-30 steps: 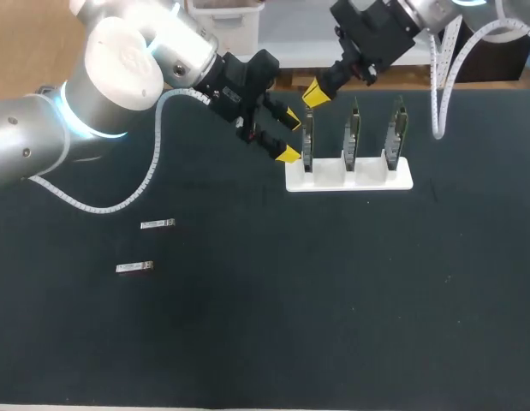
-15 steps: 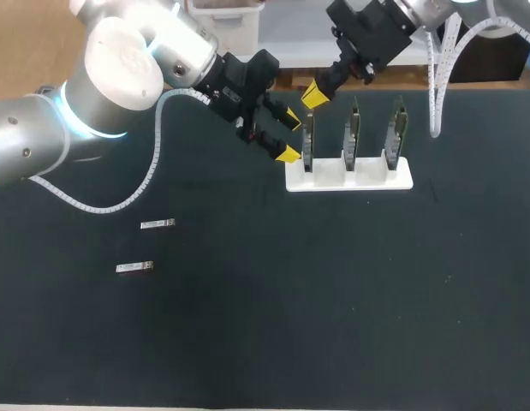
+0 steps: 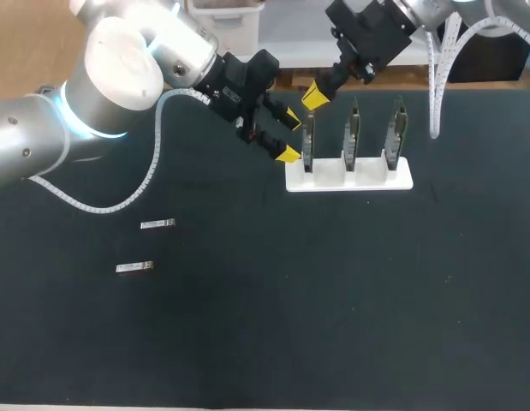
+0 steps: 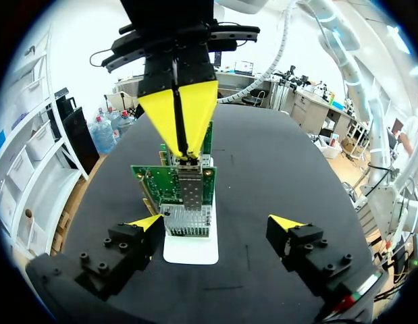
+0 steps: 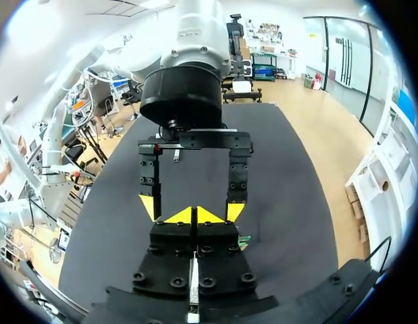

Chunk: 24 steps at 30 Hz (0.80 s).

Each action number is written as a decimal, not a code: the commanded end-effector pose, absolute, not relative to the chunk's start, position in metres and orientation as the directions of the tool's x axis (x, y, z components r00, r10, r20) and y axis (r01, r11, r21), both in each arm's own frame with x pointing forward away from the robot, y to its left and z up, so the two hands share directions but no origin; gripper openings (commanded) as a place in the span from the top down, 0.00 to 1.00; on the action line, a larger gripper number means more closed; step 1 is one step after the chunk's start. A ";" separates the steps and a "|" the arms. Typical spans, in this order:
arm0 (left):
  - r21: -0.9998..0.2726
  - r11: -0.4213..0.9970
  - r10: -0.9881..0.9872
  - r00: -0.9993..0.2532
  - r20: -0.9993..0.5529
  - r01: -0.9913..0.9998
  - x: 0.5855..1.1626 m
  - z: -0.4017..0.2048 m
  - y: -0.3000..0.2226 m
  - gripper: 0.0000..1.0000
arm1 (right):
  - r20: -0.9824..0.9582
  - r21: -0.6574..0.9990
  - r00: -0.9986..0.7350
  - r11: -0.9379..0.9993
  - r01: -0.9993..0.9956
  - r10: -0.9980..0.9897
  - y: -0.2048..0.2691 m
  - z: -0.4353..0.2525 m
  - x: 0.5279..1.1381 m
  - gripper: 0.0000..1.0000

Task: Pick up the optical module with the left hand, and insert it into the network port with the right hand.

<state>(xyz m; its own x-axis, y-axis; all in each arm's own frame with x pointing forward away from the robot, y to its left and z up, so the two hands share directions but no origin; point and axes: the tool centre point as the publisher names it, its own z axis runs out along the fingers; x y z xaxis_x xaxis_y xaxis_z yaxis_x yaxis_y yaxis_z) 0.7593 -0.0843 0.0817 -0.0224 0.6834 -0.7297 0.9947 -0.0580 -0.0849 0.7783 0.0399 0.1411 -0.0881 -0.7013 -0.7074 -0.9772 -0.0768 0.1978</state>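
1. Surface (image 3: 333, 300), black, carries everything here. At its near part it is well apart from both sets of jaws.
2. An optical module (image 3: 134, 268), small and silvery, lies flat on the surface. It is far back from the left jaws, on the left arm's side, with nothing touching it.
3. A second optical module (image 3: 157, 224) lies just beyond the first, parallel to it. It too is well apart from both sets of jaws.
4. The left arm (image 3: 119, 77) reaches past the middle. The left jaws stand wide apart with nothing between them, and the yellow fingertips (image 4: 146, 223) sit either side of an open gap.
5. A white stand (image 3: 350, 178) holds three upright circuit cards (image 3: 353, 128) in a row. Its end nearest the left jaws is just ahead of that gap.
6. The end card (image 4: 151, 181), green, faces the left jaws. The metal cage of its network port (image 4: 192, 192) is in the card's middle, directly ahead of the left jaws and just under the right jaws.
7. The right arm (image 3: 393, 21) comes in from the far side. The right jaws are pressed together, tip to tip (image 5: 184, 216), and no object shows between them. They point down at the top edge of the end card, above the port, but whether they touch it cannot be told.
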 end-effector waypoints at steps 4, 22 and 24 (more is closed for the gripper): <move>-0.089 -0.058 0.688 -0.025 -0.725 0.994 0.761 0.083 -0.085 0.00 | -0.712 0.215 -0.098 -0.082 -0.973 -0.695 0.039 0.131 0.782 1.00; -0.089 -0.058 0.688 -0.025 -0.725 0.994 0.761 0.083 -0.085 0.00 | -0.826 0.112 -0.053 -0.072 -0.991 -0.561 0.027 0.175 0.778 1.00; -0.089 -0.058 0.688 -0.025 -0.725 0.994 0.761 0.083 -0.085 0.00 | -0.835 0.105 -0.054 -0.062 -0.993 -0.547 0.022 0.179 0.778 1.00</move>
<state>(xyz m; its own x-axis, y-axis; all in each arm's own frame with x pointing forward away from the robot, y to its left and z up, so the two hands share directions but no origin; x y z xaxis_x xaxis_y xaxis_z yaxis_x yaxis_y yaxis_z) 0.7593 -0.0842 0.0817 -0.0224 0.6833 -0.7298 0.9947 -0.0580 -0.0849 0.7908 0.0327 0.1768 -0.0535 -0.5628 -0.8248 -0.9876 -0.0920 0.1269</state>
